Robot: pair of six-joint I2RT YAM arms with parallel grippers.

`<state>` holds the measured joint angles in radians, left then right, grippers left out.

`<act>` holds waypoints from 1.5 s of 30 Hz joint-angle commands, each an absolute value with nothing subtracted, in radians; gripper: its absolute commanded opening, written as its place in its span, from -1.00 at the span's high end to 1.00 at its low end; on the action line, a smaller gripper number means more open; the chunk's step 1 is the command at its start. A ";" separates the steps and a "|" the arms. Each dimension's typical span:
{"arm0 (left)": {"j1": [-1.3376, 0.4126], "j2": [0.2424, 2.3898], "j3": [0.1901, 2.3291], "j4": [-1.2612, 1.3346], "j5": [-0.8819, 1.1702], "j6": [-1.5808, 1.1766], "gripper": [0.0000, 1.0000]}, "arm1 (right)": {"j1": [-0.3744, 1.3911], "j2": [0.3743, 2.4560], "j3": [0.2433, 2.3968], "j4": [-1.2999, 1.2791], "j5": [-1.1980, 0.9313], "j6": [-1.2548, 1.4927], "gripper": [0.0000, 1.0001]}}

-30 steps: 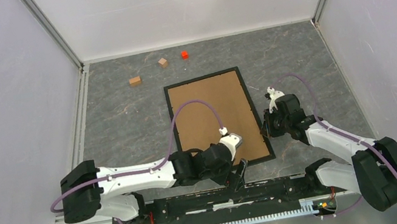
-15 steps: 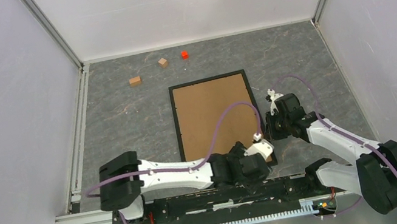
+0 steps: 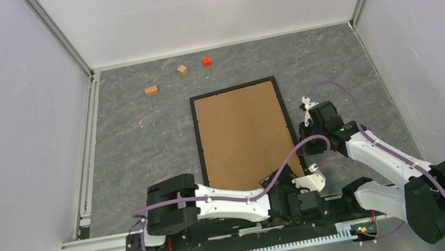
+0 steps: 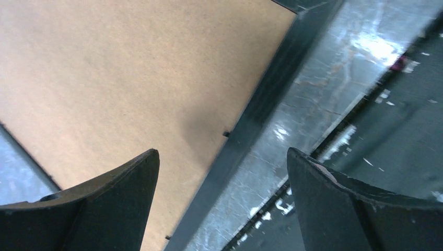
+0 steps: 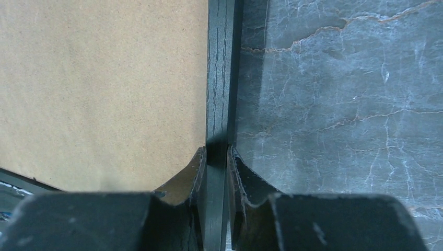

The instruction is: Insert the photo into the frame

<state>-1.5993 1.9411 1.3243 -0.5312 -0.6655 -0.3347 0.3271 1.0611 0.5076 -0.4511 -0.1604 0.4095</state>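
1. We find the frame (image 3: 232,88) lying flat on the grey table (image 3: 138,133), brown backing board (image 3: 242,136) facing up.
2. The right gripper (image 5: 215,151) pinches the frame's right rail, fingers narrow.
3. The left gripper (image 4: 222,157) hovers over the frame's near end, fingers wide, holding nothing.

The frame (image 3: 246,136) lies on the table (image 3: 139,140), three blocks (image 3: 182,70) behind it.

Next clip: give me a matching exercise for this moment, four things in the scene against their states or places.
Things:
1. left gripper
2. right gripper
3. frame
4. red cube

States or places:
A. lies flat, brown backing up
B. sits far beyond the frame
C. open above the frame's near right corner
D. shut on the frame's right edge

Pairs: 1-C; 2-D; 3-A; 4-B
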 commanded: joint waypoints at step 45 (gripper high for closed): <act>-1.754 1.499 1.393 -0.329 -0.989 0.049 0.95 | 0.328 0.823 1.333 -0.725 0.162 0.220 -0.01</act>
<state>-1.7554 1.6947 1.3098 -0.4305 -1.1370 0.1528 0.3271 0.8711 1.2037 -0.6754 0.0177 0.2779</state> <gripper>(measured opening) 0.271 0.476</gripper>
